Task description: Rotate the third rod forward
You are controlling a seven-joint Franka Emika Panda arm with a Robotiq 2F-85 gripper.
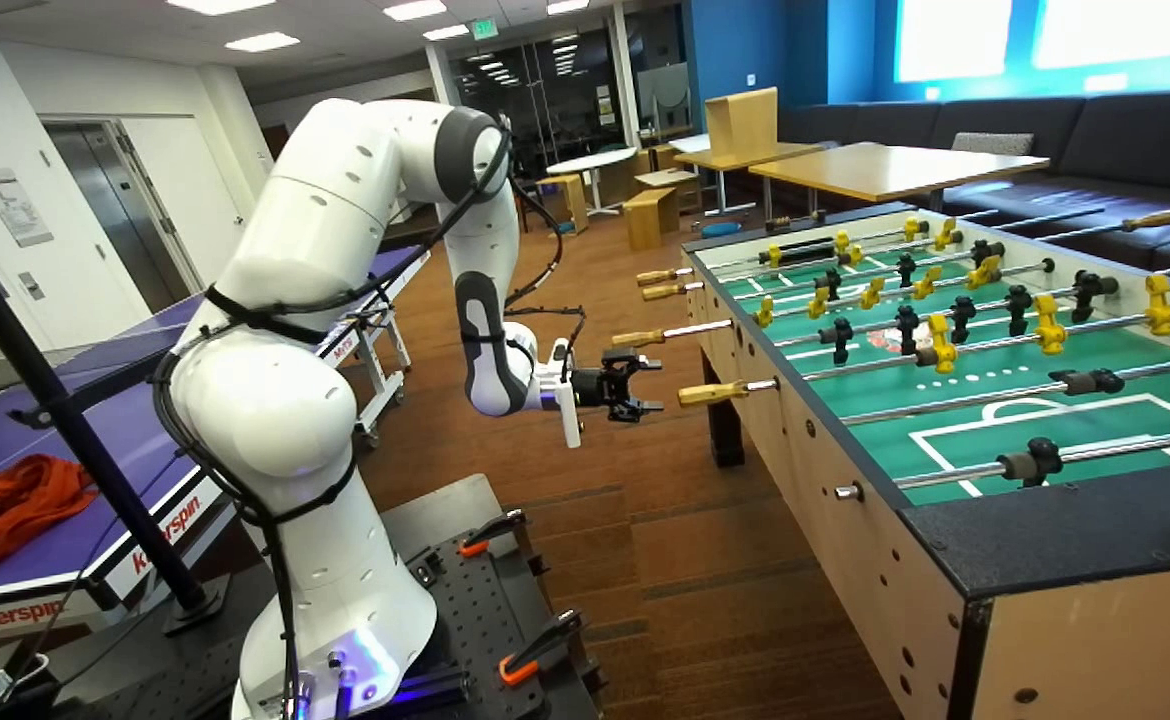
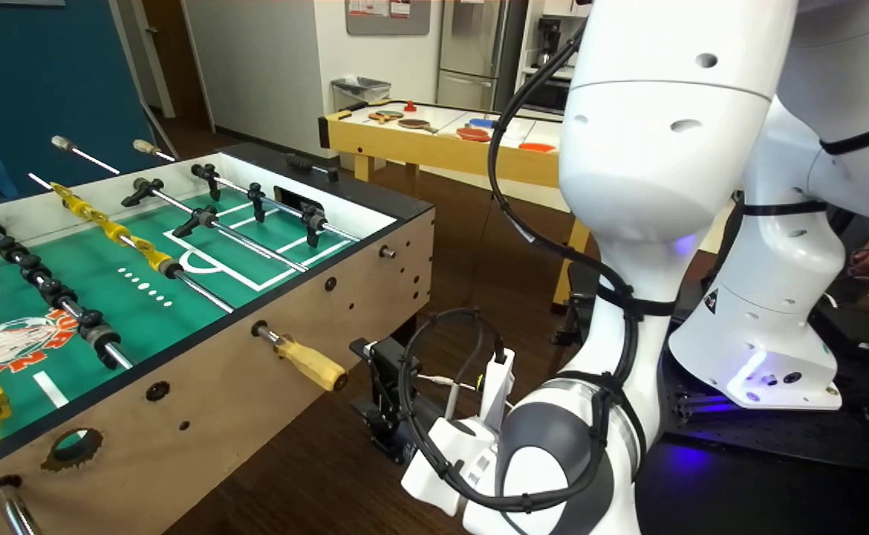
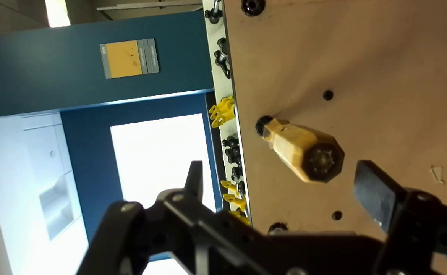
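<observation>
The third rod of the foosball table carries yellow figures (image 1: 1050,325), which also show in an exterior view (image 2: 115,232). Its yellow wooden handle (image 1: 713,393) sticks out of the table's side and shows in both exterior views (image 2: 308,362). In the wrist view the handle (image 3: 294,149) points toward the camera, its dark octagonal end facing me. My gripper (image 1: 653,386) is open and empty, a short gap before the handle's end. In the wrist view the handle's end lies between the wide-spread fingers (image 3: 280,170), beyond the tips and closer to the right-hand finger.
The table's wooden side wall (image 1: 825,480) stands before the gripper. A neighbouring handle (image 1: 645,337) sticks out beside the third rod's. A bare rod stub (image 2: 388,253) shows nearer the table's corner. A purple ping-pong table (image 1: 125,450) stands behind the arm.
</observation>
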